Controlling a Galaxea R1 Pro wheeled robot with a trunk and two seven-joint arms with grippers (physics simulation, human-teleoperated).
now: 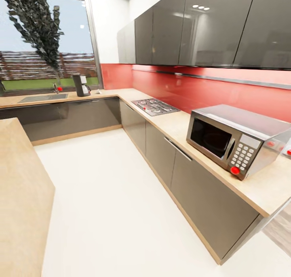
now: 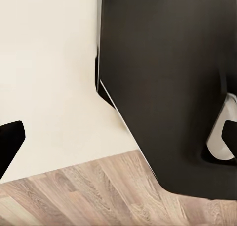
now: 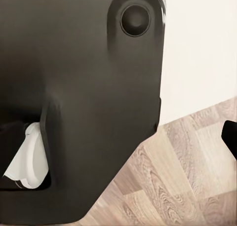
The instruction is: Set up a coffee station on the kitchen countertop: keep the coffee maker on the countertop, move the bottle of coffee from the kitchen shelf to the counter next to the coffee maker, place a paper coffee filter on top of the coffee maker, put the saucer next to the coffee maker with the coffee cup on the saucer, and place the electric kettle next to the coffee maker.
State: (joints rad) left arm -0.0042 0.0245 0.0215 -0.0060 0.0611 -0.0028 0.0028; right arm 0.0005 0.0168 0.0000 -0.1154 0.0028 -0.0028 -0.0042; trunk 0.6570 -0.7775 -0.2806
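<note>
- Far left, under the window: long light beige wood-look kitchen countertop (image 1: pixel 109 93) over glossy dark grey cabinet fronts, with a sunken sink (image 1: pixel 42 98) set in it.
- Just right of the sink, on that worktop: tall dark grey wedge-shaped coffee maker (image 1: pixel 81 85), upright, near the corner.
- Further right along the counter: steel gas hob (image 1: pixel 155 106), then a silver microwave (image 1: pixel 236 139) with a red knob.
- Left gripper (image 2: pixel 118 142) — black fingertips at opposite picture edges, well apart, holding nothing, above white floor and wood planks.
- Right gripper — one black fingertip (image 3: pixel 231 133) seen; spread cannot be told.
</note>
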